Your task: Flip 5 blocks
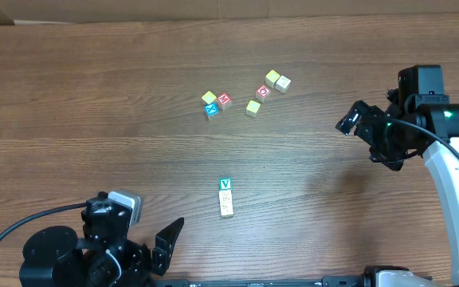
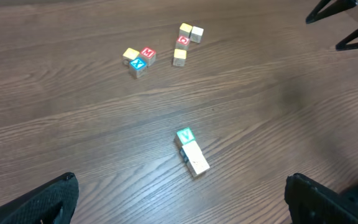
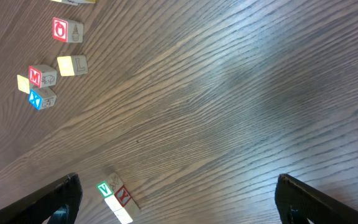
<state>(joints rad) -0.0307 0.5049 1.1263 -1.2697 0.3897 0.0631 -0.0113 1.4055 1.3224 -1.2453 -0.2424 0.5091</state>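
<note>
Wooden table [image 1: 70, 96], open room left and right. Green V block [image 1: 225, 185] heads short row, lower centre of overhead frame. Seven other blocks [image 1: 253, 108] clustered upper centre. Left tool [image 2: 179, 193] jaws apart, bottom-left edge. Right tool [image 3: 178, 186] jaws apart, right edge.

Matt wood-grain table [image 1: 94, 96], pale wooden blocks [image 1: 227, 206]

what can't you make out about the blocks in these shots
Overhead: pale blocks below the green V cube, too small to count or read.
Right wrist: a yellow block, cut off by the top edge.
All views: each block's underside, hidden against the table.
</note>
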